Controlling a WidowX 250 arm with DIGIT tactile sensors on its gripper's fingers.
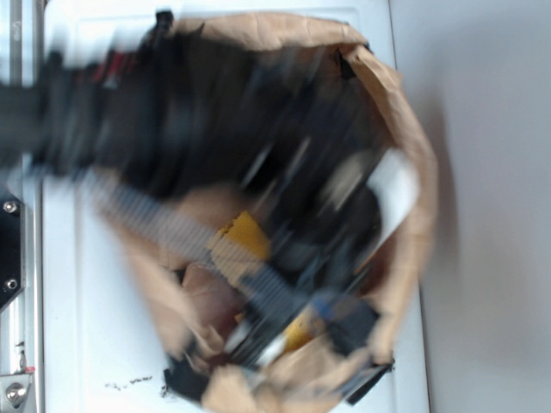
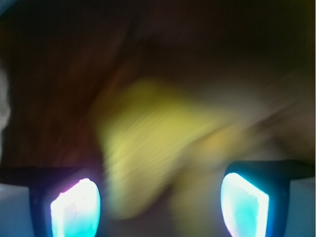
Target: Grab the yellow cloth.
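Note:
The yellow cloth [image 1: 245, 234] lies inside a brown paper bag [image 1: 413, 172], mostly hidden under the blurred black arm; another yellow patch shows lower down. In the wrist view the cloth [image 2: 143, 148] is a blurred yellow shape ahead of and between the two glowing fingers [image 2: 76, 210]. My gripper [image 2: 160, 207] is open, jaws wide apart, with nothing between them. In the exterior view the gripper [image 1: 284, 301] is smeared by motion low inside the bag, close to the cloth.
The bag's crumpled brown walls ring the gripper on all sides. A white object [image 1: 396, 194] rests against the right wall. Brown paper flaps [image 1: 207, 297] lie at the bottom left. The bag sits on a white table [image 1: 86, 301].

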